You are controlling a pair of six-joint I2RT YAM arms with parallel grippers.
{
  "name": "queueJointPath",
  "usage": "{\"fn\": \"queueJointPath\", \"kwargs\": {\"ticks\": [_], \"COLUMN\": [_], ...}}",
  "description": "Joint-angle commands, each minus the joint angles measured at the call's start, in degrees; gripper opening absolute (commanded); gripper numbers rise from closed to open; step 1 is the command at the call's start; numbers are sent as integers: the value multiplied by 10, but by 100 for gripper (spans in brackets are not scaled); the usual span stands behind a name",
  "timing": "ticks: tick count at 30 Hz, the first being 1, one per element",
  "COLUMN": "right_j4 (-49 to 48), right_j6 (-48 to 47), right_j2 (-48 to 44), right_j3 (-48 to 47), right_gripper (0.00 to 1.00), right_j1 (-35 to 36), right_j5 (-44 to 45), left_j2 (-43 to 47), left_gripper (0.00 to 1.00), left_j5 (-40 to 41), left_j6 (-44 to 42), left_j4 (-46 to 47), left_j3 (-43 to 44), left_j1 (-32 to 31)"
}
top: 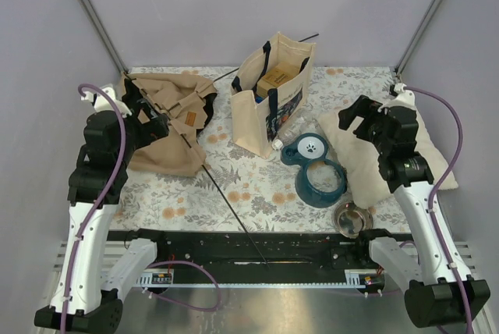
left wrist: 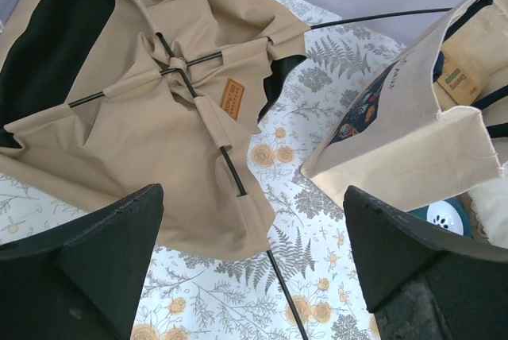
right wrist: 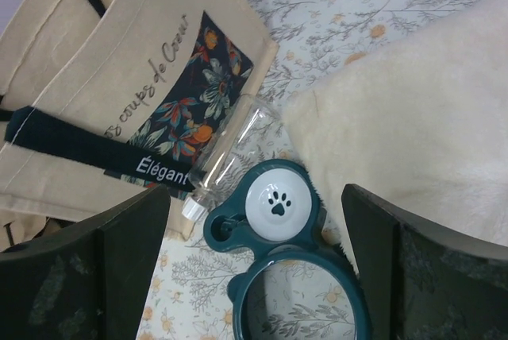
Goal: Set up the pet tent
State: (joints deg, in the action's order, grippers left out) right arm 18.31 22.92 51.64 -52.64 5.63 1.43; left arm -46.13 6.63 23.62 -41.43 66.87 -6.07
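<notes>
The pet tent lies collapsed at the back left of the table, a heap of tan canvas crossed by thin black poles. One pole runs out of it toward the near edge. In the left wrist view the tent shows its brown label patch and knotted ties. My left gripper hovers above the tent's near side, open and holding nothing; its fingertips frame the fabric's lower corner and a pole. My right gripper is open over the right side, far from the tent.
A cream tote bag with navy handles stands at the back centre, just right of the tent. In front of it lie a clear bottle and a teal bowl holder. A fluffy white pillow fills the right side, with a metal bowl near the front.
</notes>
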Motion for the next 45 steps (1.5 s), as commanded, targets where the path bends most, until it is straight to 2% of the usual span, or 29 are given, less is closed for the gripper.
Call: {"fn": "queueJointPath", "kwargs": {"ticks": [1, 4, 9, 12, 17, 23, 27, 30, 34, 39, 45], "right_j4": [-5, -32, -74, -81, -116, -253, -353, -374, -419, -427, -420], "right_j6": [-36, -65, -108, -120, -137, -140, -140, -126, -88, -96, -90], "right_j2": [-15, -37, -73, -56, 17, 156, 273, 346, 420, 487, 545], "right_j3": [1, 31, 79, 83, 73, 50, 19, -31, -69, -141, -214], "right_gripper": [100, 99, 100, 99, 100, 94, 94, 94, 96, 99, 100], "right_j1": [8, 36, 139, 203, 323, 410, 420, 421, 420, 417, 386], "right_j5": [-122, -193, -211, -223, -166, -68, -21, -2, 133, 229, 254], "left_j2": [17, 22, 35, 41, 46, 52, 48, 51, 53, 48, 38], "left_gripper": [99, 99, 99, 99, 99, 99, 99, 99, 99, 99, 99], "left_j5": [-31, -43, -58, -55, -41, -29, -16, -8, -5, 3, 12], "left_j6": [1, 4, 13, 18, 20, 18, 15, 15, 14, 18, 20], "left_j4": [47, 49, 47, 43, 31, 24, 10, 2, -6, -13, -15], "left_j3": [-17, -32, -50, -55, -56, -57, -52, -49, -45, -40, -36], "left_j1": [-1, -1, -1, -1, 0, -1, -1, -1, -1, 0, -1]}}
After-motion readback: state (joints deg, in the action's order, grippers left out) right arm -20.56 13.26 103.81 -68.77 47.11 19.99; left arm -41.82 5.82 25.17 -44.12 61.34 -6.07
